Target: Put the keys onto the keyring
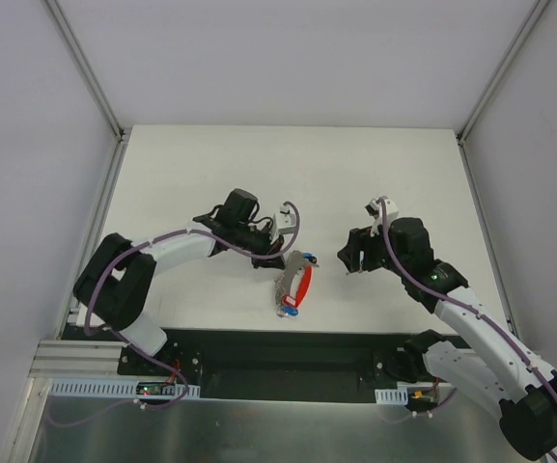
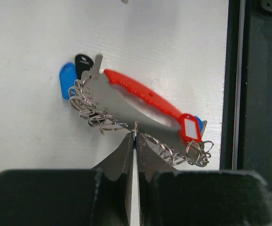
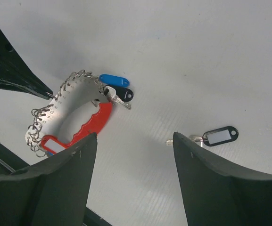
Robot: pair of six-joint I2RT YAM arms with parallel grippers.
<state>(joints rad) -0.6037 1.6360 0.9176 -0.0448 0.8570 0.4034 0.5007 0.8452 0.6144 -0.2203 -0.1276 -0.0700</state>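
Low in the middle of the top view, I see the keyring (image 1: 294, 285) held just above the white table (image 1: 210, 164). My left gripper (image 2: 135, 136) pinches its edge tight. Further right, my right gripper (image 3: 135, 141) hangs wide open above a loose black-tagged key (image 3: 219, 136).

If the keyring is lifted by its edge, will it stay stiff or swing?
The keyring has a rigid-looking curved plate, so it should probably hold its shape. Its small rings and the keys hang loosely and would likely dangle. The left gripper pinches only a thin edge, so it may pivot.
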